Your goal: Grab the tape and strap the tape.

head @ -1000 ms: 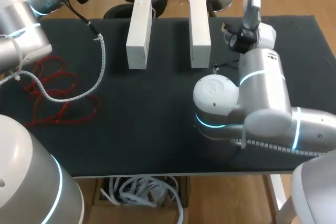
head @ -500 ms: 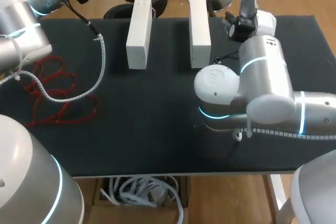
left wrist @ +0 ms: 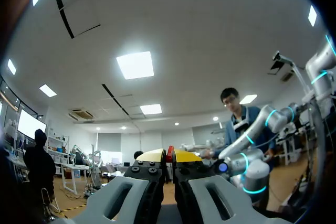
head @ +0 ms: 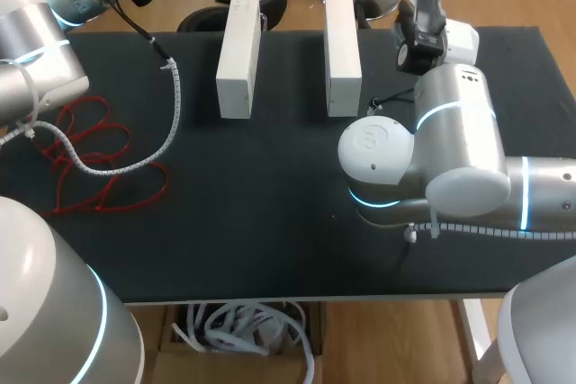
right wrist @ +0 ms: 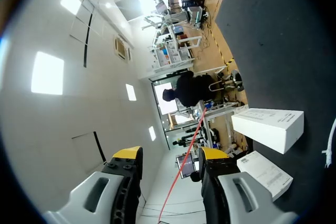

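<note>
One red tape point(head: 85, 146) lies looped at the left of the table point(head: 270, 222); two white boxes point(head: 238, 56) point(head: 342, 51) stand farther back; the left gripper point(left wrist: 169, 156) is pressed together on a red strip point(left wrist: 169, 152); the right gripper point(right wrist: 170, 156) is spread.

The left arm point(head: 36, 56) and the right arm point(head: 454, 146) are clad in rounded silver-grey shells, ringed with cyan light bands. A white ribbed cable conduit point(head: 176, 101) is hung from the left arm. The left gripper point(left wrist: 169, 155) and the right gripper point(right wrist: 170, 153) are built of grey fingers, black screwed plates and yellow tips.
</note>
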Action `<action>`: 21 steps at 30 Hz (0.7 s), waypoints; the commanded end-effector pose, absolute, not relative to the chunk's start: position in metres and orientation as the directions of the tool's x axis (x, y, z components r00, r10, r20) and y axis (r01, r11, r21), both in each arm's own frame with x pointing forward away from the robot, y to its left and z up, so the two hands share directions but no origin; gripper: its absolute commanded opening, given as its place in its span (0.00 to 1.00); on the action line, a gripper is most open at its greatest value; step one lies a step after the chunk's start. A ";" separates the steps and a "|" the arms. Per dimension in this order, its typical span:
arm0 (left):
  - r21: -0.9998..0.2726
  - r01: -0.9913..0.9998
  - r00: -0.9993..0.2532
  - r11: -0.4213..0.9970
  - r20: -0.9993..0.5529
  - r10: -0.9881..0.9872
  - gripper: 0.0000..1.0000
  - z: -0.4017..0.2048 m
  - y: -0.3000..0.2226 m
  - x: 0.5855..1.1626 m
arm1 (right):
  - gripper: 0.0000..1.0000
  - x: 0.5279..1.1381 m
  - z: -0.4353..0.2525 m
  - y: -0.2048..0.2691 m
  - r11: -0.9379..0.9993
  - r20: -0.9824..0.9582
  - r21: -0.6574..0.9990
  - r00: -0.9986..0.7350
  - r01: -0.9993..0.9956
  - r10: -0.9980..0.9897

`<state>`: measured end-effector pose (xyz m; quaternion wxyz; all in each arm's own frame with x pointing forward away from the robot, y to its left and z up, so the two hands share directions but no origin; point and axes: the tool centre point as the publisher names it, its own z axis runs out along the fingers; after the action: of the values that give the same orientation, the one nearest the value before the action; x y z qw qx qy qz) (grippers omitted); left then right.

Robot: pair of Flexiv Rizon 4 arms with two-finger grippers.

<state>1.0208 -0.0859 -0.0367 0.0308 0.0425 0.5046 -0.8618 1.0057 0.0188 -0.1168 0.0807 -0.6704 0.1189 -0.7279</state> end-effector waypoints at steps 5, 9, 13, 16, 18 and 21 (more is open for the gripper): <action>-0.866 0.097 -0.994 -0.491 -0.106 -0.010 0.00 -0.038 -0.086 1.021 | 0.45 1.011 -0.112 0.023 -0.955 0.951 -0.294 -0.110 -0.038 -0.288; -0.866 0.097 -0.994 -0.491 -0.106 -0.010 0.00 -0.038 -0.086 1.021 | 0.44 1.013 -0.111 0.026 -0.953 0.949 -0.300 -0.114 -0.033 -0.294; -0.866 0.097 -0.994 -0.491 -0.106 -0.010 0.00 -0.038 -0.086 1.021 | 0.43 1.014 -0.109 0.029 -0.953 0.948 -0.302 -0.120 -0.029 -0.296; -0.866 0.097 -0.994 -0.491 -0.106 -0.010 0.00 -0.038 -0.086 1.021 | 0.42 1.014 -0.108 0.030 -0.952 0.946 -0.304 -0.123 -0.025 -0.299; -0.866 0.097 -0.994 -0.491 -0.106 -0.010 0.00 -0.038 -0.086 1.021 | 0.42 1.014 -0.108 0.031 -0.952 0.946 -0.306 -0.122 -0.023 -0.301; -0.866 0.097 -0.994 -0.491 -0.106 -0.010 0.00 -0.038 -0.086 1.021 | 0.42 1.014 -0.109 0.033 -0.952 0.946 -0.307 -0.119 -0.023 -0.302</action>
<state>1.0208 -0.0859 -0.0367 0.0308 0.0425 0.5046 -0.8618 1.0137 0.0303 -0.1092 0.0966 -0.6567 0.1215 -0.7380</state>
